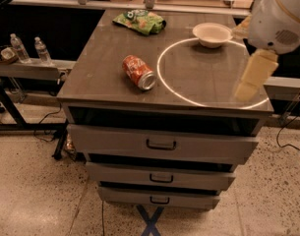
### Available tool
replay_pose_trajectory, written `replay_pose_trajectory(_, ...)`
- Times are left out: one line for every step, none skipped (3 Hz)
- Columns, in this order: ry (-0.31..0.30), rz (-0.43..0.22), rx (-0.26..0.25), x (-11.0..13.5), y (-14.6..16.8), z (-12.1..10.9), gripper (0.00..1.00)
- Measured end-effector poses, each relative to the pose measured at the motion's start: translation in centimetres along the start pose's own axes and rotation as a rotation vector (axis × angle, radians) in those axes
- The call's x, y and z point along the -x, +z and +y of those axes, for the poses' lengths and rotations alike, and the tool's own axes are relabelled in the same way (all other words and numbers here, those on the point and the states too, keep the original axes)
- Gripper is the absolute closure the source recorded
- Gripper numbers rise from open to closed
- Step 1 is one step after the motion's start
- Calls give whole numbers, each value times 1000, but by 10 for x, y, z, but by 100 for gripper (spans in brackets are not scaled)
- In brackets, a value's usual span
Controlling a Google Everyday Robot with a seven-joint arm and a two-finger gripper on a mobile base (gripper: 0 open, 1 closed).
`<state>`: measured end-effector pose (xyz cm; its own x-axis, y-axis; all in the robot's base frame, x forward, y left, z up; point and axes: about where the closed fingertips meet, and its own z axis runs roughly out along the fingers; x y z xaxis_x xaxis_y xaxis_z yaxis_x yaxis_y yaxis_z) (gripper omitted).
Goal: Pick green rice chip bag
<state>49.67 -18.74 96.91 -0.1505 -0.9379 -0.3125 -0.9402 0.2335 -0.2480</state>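
The green rice chip bag [139, 21] lies flat at the far left of the grey cabinet top [105, 77], near its back edge. A red-orange soda can [138, 73] lies on its side nearer the front, left of centre. My gripper [248, 85] hangs from the white arm [280, 16] over the right side of the top, above the right rim of a white ring marked on the surface. It is far to the right of the bag and holds nothing that shows.
A white bowl [212, 34] sits at the back right, just left of the arm. The cabinet has three drawers [162, 144] below. A low shelf with two water bottles [29, 48] stands at the left. Cables lie on the floor.
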Motion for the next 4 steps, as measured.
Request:
replay_pose_trajectory(-11,-87,-15,40,33,-51,0)
replay_pose_trajectory(39,-204,-92,95,51,-108,0)
replay_pose_trajectory(39,-204,-92,95,51,-108,0)
replay_pose_trajectory(49,-220,-103,98,54,-111,0)
